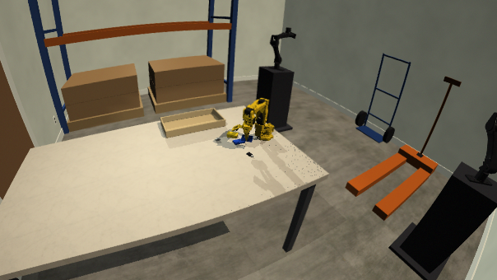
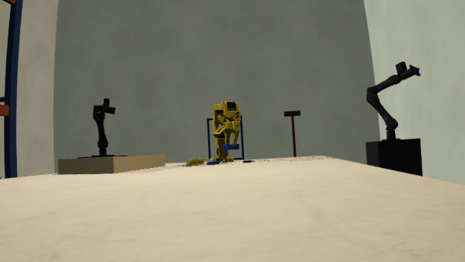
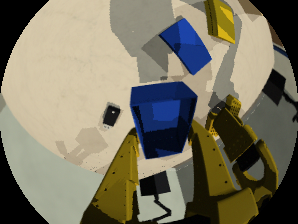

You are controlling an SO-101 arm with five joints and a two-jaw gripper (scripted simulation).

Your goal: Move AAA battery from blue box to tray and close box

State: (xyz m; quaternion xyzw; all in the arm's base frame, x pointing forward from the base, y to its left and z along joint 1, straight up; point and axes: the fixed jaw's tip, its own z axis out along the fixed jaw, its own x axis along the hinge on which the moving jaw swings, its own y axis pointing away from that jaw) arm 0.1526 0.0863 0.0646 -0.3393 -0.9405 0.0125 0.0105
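My gripper (image 1: 247,137) (image 2: 231,144) (image 3: 164,132) is shut on the blue box base (image 2: 226,147) (image 3: 162,93), a hollow blue part held above the table. Its open side faces the wrist camera, and I see no battery in the part of its inside that shows. A blue lid (image 1: 238,142) (image 2: 212,162) (image 3: 186,46) lies on the table beyond it in the wrist view. The wooden tray (image 1: 195,128) (image 2: 85,166) stands farther off on the table; no battery can be made out in it. The AAA battery is not clearly visible.
A yellow box (image 1: 232,134) (image 2: 195,162) (image 3: 221,21) stands near the blue lid, on the tray's side. A small grey thing (image 1: 217,140) lies beside it. A small black object (image 1: 249,154) (image 2: 247,161) (image 3: 111,116) lies on the table on the other side.
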